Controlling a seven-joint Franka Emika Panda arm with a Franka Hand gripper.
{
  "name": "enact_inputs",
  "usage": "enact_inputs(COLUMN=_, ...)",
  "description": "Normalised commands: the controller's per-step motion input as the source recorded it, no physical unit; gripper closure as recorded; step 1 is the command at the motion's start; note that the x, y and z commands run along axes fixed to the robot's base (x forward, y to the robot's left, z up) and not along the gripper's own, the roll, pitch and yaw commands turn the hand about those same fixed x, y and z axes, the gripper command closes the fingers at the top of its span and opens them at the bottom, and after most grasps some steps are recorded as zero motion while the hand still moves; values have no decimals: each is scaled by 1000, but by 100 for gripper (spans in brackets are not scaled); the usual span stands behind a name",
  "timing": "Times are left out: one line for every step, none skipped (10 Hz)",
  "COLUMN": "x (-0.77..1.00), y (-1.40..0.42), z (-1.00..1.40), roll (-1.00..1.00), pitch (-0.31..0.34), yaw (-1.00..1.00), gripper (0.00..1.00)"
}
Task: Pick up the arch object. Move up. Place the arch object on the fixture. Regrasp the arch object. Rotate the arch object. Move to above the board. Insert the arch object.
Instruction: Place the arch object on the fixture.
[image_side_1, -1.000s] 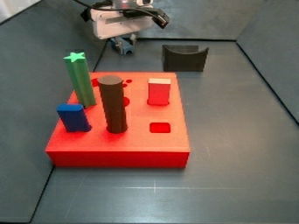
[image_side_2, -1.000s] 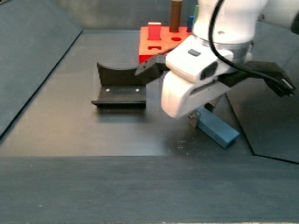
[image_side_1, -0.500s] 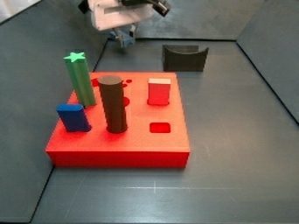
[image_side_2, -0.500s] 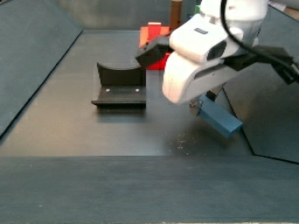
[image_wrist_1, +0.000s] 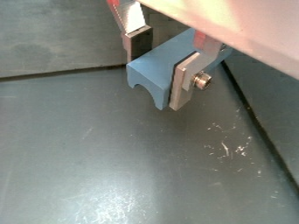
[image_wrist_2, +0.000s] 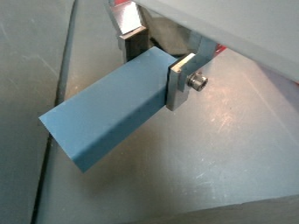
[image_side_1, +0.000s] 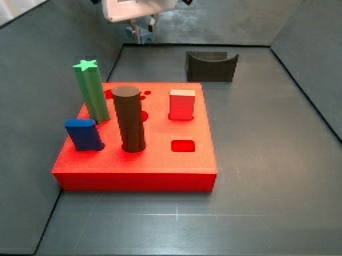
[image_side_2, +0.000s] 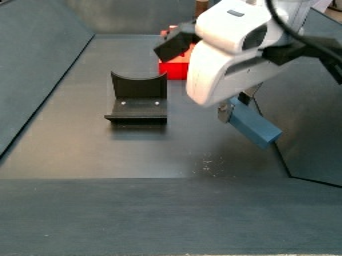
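Gripping the arch (image_wrist_2: 111, 109) by one end between its silver fingers (image_wrist_2: 181, 80), the gripper (image_side_2: 241, 108) hangs clear of the floor, right of the fixture (image_side_2: 136, 97) in a side view.

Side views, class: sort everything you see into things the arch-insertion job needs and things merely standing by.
Needed:
- end effector, raised off the floor, shut on the arch object
- fixture, nothing in its dip

Standing by, the board and all in it:
- green star peg
- brown cylinder
- short blue block
- red peg
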Motion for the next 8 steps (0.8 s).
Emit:
enact_inputs(x=-12, y=-2, z=1000, roll=41, pitch=68, yaw=2, gripper=100)
enact_inputs(x=-12, y=0, z=1000, roll=47, pitch=101, yaw=1, gripper=100)
enact_inputs(x=-12, y=1, z=1000, roll=58, pitch=124, yaw=2, gripper=100)
enact_inputs(x=-15, y=0, z=1000, roll=76, pitch=135, yaw=6, gripper=100)
enact_inputs(x=-18, y=-2, z=1000, roll=95, pitch=142, yaw=11, gripper=100)
enact_inputs(x=-21, y=-6, z=1000, roll=115, pitch=149, yaw=20, gripper=100)
enact_inputs(x=-22, y=-6, z=1000, roll=131, pitch=152, yaw=26, gripper=100)
enact_inputs(x=-24, y=-12, z=1000, roll=142, pitch=154, yaw=36, gripper=100)
